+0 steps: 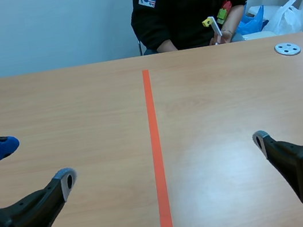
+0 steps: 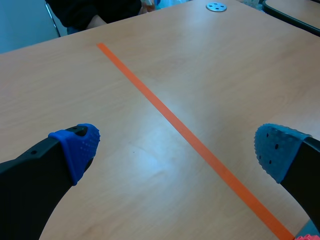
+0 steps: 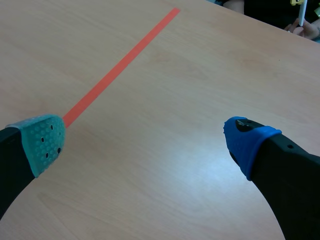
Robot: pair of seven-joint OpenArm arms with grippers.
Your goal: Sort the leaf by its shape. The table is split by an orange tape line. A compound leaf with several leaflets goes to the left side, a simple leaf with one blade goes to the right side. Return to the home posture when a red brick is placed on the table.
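Observation:
No leaf and no red brick show on the table in any view. The orange tape line (image 1: 157,153) runs down the middle of the wooden table. My left gripper (image 1: 32,165) rests low at the near left, open with nothing between its fingers; in the left wrist view it (image 2: 177,147) hangs over bare wood and the tape line (image 2: 165,112). My right gripper (image 1: 289,119) stands open at the near right, holding nothing; the right wrist view shows it (image 3: 145,137) above bare table beside the tape line (image 3: 117,67).
A person in a dark top (image 1: 191,2) sits across the table, holding a small white and yellow object (image 1: 214,27). A grey round disc with holes (image 1: 287,49) lies at the far right of the table, also seen as the disc (image 2: 216,6). Plastic bags (image 1: 275,17) lie behind.

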